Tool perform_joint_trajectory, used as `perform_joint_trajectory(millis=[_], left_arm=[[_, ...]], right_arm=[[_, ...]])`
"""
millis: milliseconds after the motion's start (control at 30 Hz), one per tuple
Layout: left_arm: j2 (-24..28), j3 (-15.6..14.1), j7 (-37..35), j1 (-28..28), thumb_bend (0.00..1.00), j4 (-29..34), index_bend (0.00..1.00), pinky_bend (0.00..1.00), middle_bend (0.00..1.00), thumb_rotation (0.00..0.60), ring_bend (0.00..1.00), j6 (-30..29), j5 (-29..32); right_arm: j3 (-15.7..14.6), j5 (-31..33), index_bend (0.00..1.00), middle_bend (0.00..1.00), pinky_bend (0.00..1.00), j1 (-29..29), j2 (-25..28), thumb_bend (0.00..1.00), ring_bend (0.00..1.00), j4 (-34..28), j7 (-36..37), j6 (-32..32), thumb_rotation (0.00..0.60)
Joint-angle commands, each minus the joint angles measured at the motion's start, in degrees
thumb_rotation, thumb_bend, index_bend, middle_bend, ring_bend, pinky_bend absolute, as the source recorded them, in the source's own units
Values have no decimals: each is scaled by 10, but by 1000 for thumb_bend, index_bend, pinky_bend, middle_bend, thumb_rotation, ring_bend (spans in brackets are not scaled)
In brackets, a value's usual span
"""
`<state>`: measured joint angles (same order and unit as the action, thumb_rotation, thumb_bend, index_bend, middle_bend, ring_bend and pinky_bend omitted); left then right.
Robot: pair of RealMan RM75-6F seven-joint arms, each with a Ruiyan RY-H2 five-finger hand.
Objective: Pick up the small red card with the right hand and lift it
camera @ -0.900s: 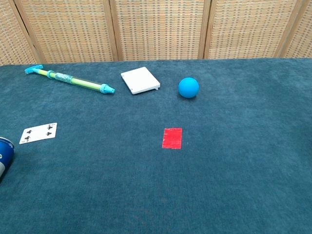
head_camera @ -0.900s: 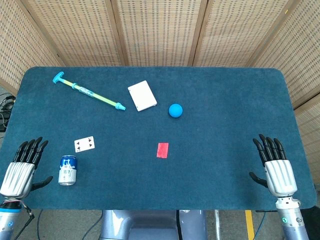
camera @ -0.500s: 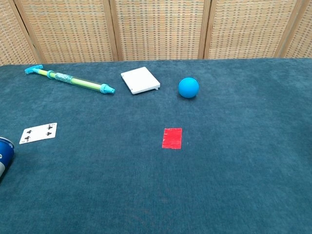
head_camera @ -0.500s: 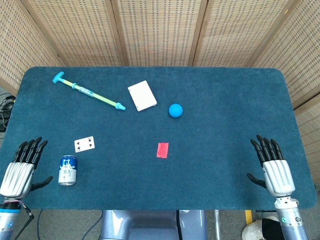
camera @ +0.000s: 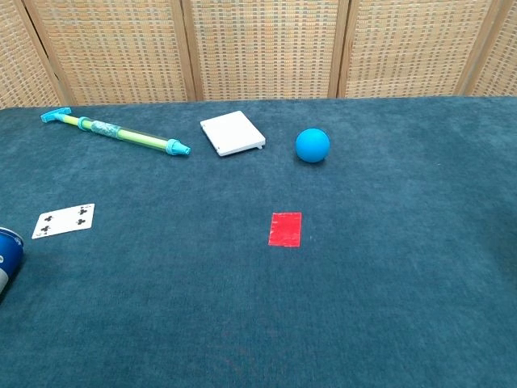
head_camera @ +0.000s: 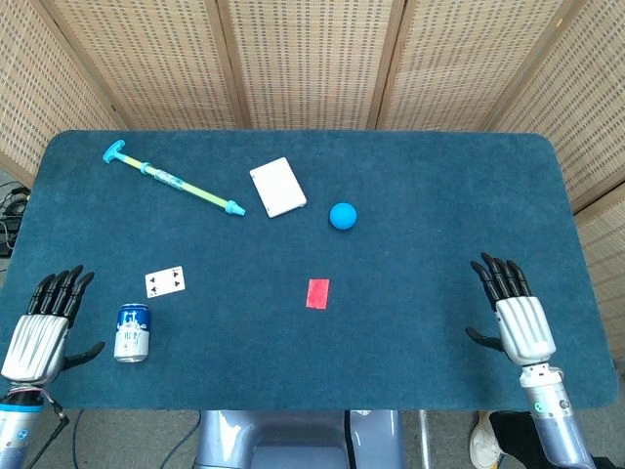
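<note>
- Over the table, head view: right hand (head_camera: 515, 315) sits at the table's right near edge, fingers wide and straight, holding nothing. Compared with the two earlier frames it has shifted inward and forward, toward the table's middle; I take this as the opening of the reach, with no contact yet.
- Head view, target: small red card (head_camera: 317, 293) lies flat on the blue cloth near the table's centre, well apart from the right hand and in the same spot as before.
- Head view, other arm: left hand (head_camera: 44, 324) rests at the left near edge, fingers spread and empty, unmoved; blue can (head_camera: 132, 332) lies on its side just beside it.
- Head view, count: one red card, one playing card (head_camera: 164, 281), one can, one blue ball (head_camera: 342, 215), one white box (head_camera: 277, 187), one toy syringe (head_camera: 173, 179), two hands.
- Chest view: neither hand appears. The red card (camera: 285, 229) lies flat and alone at mid-table, the ball (camera: 313, 145) beyond it; the can is only a sliver at the left edge. Nothing here differs from the earlier frames, so the pick-up and lift remain wholly to be done.
</note>
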<state>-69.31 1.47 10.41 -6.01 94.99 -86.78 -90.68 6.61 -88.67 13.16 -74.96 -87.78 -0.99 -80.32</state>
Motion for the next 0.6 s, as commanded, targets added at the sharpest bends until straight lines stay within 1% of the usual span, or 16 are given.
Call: perform_joint_trajectory(millis=[33, 167, 333, 467, 600], left_arm=[[-2, 2, 0, -1, 121, -2, 0, 34, 0, 600, 0, 1, 4], [-3, 6, -1, -3, 122, -5, 0, 34, 0, 600, 0, 7, 14], [-7, 10, -4, -8, 123, -13, 0, 34, 0, 600, 0, 18, 28], [-8, 13, -8, -10, 124, -17, 0, 35, 0, 600, 0, 24, 37], [-7, 18, -16, -11, 124, -21, 0, 34, 0, 600, 0, 26, 46]], right_arm=[[28, 26, 45, 0, 0, 37, -13, 184, 0, 2, -5, 43, 600], [53, 48, 50, 0, 0, 73, -29, 183, 0, -3, -18, 79, 600], [88, 96, 50, 0, 0, 127, -62, 182, 0, -21, -47, 137, 600], [101, 121, 50, 0, 0, 155, -85, 183, 0, -44, -62, 164, 600], [108, 153, 50, 0, 0, 172, -110, 183, 0, -74, -59, 186, 600]])
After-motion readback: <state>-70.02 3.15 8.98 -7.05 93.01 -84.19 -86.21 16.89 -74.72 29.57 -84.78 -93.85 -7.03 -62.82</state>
